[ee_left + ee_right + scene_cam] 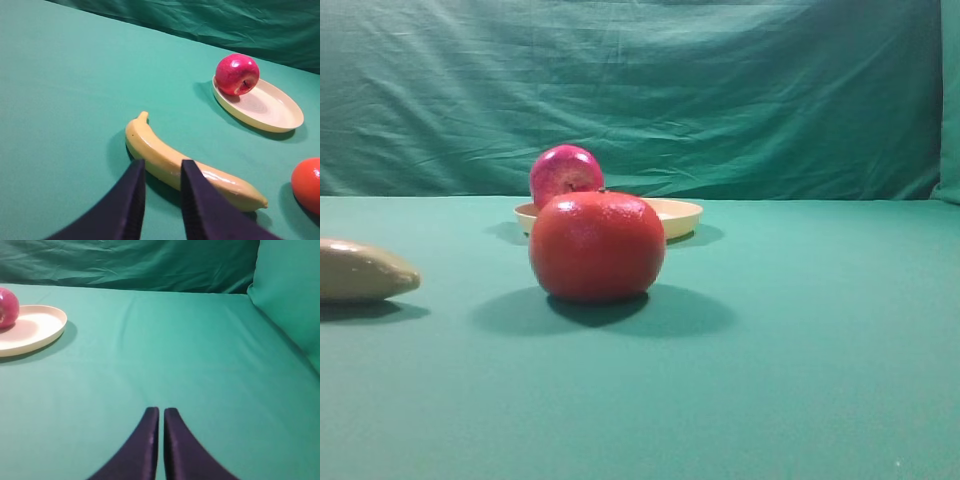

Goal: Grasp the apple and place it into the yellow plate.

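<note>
Placement appears complete: apple (pixel 237 74) rests in the plate (pixel 272 107) at its 10 o'clock rim, left pincer (pixel 162 192) parted and empty, right pincer (pixel 161 422) closed empty, so only holding clear remains.

Magenta-red apple (pixel 237 74), cream-yellow plate (pixel 272 112), orange-red fruit (pixel 597 246), green cloth (pixel 800 350)

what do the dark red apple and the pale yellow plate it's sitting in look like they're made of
The glossy dark magenta-red apple looks like moulded plastic or wax: a hard shiny highlight and very even skin, though real fruit isn't ruled out. The shallow pale cream-yellow plate looks like smooth plastic or melamine with a satin finish: uniform colour, thin flared rim, soft reflections.
</note>
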Tool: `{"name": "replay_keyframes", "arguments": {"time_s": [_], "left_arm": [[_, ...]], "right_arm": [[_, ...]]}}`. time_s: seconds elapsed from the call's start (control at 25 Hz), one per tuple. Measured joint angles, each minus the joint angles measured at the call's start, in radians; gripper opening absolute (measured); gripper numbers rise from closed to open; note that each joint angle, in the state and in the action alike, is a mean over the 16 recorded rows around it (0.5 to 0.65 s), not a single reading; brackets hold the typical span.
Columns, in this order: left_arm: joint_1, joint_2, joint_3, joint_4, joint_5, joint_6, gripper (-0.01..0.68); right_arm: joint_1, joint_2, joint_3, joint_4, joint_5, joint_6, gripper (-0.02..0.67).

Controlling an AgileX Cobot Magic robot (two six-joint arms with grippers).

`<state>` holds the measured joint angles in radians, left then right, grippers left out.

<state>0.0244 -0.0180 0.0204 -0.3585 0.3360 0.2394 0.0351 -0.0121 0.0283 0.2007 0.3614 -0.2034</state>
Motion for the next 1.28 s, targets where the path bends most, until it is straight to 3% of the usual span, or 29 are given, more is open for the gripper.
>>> {"name": "replay_keyframes", "arguments": {"time_s": [1.28], "left_arm": [[0.000,0.000,0.000,0.000,0.000,0.000,0.157]], "right_arm": [[0.000,0.000,0.000,-0.014,0.015,0.000,0.000]]}}
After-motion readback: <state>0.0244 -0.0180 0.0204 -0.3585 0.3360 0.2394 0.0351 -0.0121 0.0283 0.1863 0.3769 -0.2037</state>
